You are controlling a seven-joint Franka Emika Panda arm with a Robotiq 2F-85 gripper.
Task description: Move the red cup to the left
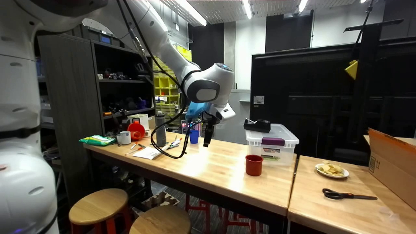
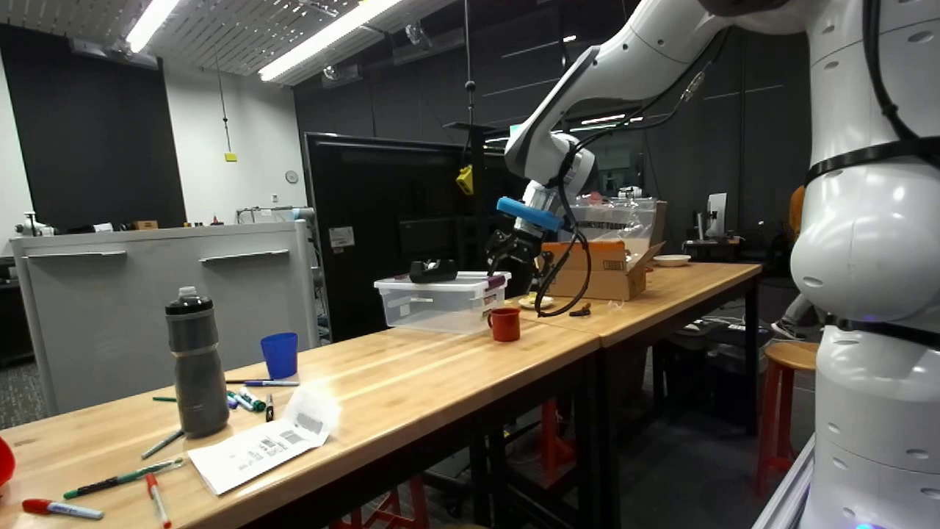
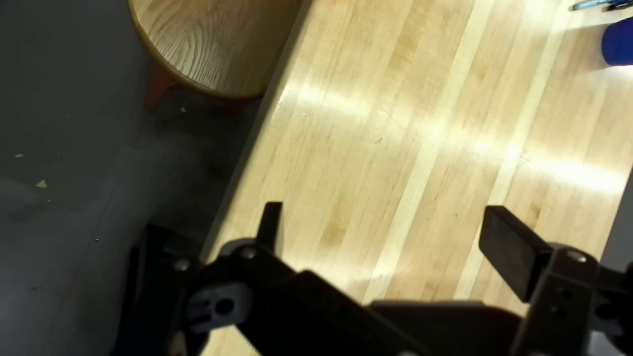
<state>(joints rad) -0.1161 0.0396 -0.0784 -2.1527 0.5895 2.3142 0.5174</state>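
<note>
Standing on the table [image 1: 221,165], red cup [image 1: 253,165], apart from the jaws; jaws higher, spread wide.

smooth red cup [image 1: 253,167], glossy wood tabletop [image 3: 366,163], plastic box [image 2: 433,305] (translucent).

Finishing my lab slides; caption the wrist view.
Open, empty gripper above a wooden table, with a stool upper left and a partly cropped blue cup upper right.

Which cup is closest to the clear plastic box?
The dark red cup, upright just beside the clear plastic box in both exterior views. The blue cup stands farther off, near the pens.
</note>
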